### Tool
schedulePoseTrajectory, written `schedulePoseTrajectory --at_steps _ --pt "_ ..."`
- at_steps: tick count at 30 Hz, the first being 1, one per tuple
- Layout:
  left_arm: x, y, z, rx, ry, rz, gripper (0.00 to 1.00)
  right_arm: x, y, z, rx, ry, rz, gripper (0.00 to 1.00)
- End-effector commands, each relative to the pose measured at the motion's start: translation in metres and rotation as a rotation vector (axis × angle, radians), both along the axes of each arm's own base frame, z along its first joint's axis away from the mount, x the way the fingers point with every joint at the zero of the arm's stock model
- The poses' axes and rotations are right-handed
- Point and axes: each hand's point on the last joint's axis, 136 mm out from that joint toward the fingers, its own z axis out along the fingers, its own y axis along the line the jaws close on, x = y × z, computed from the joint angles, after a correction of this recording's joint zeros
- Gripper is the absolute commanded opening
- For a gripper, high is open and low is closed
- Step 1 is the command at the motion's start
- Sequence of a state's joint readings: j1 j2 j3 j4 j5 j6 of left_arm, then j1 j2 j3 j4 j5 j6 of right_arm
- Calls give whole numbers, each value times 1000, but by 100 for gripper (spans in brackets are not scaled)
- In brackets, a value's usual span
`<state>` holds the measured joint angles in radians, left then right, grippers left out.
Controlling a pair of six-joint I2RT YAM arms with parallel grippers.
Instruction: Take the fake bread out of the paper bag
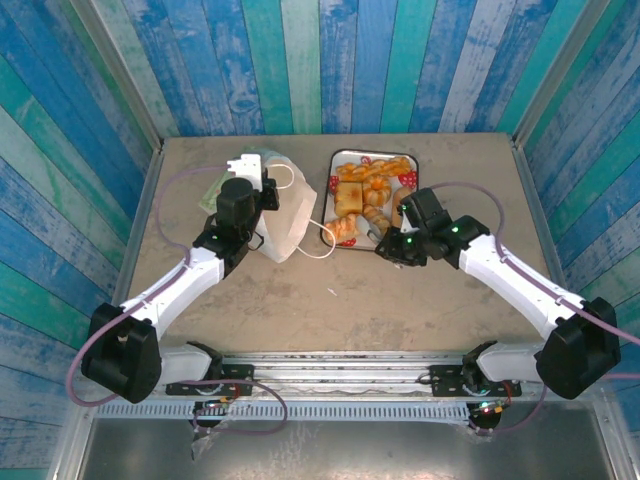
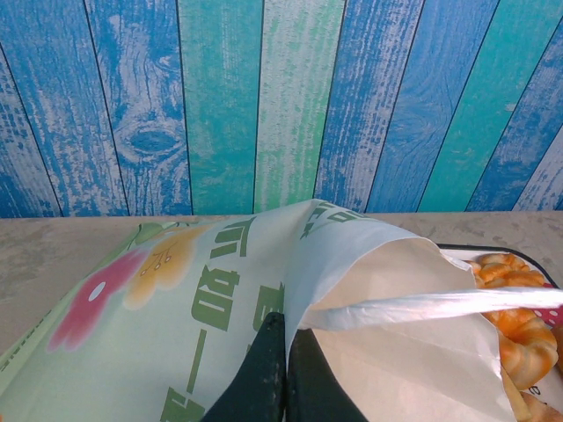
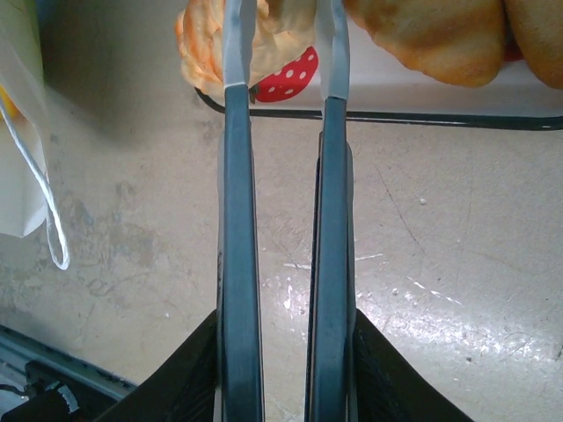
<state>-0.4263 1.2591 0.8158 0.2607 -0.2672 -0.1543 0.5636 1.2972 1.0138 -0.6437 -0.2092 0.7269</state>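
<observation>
The golden-orange and tan toy pastries (image 1: 366, 195) lay heaped on the black-rimmed white tray (image 1: 336, 160) at the back of the beige worktop (image 1: 350, 300). Just left of it lay the white paper bag with green lettering (image 1: 283, 215), its edge pinched in the closed left end effector (image 2: 283, 347). The right end effector (image 3: 283, 48) reached over the tray's near rim, fingers narrowly apart, flanking a twisted roll (image 3: 204, 44).

paper bag (image 2: 220, 299), green Chinese lettering, "如" legible

A tan counter (image 1: 330, 300) bounded by blue and green plank walls (image 1: 330, 60); a strawberry-printed tray (image 1: 341, 160) sits near its far edge.
</observation>
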Motion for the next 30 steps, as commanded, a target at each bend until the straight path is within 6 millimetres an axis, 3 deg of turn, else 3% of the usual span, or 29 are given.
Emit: schedulePoseTrajectory --at_steps 1,17,30 --pt "-4 1 16 -32 -47 -6 0 1 12 9 29 -26 46 33" --pt "-3 1 16 -33 -47 -8 0 -13 -3 -8 -38 45 10 32" --pt "-4 0 17 -29 -48 -12 0 4 9 -14 -42 39 30 30"
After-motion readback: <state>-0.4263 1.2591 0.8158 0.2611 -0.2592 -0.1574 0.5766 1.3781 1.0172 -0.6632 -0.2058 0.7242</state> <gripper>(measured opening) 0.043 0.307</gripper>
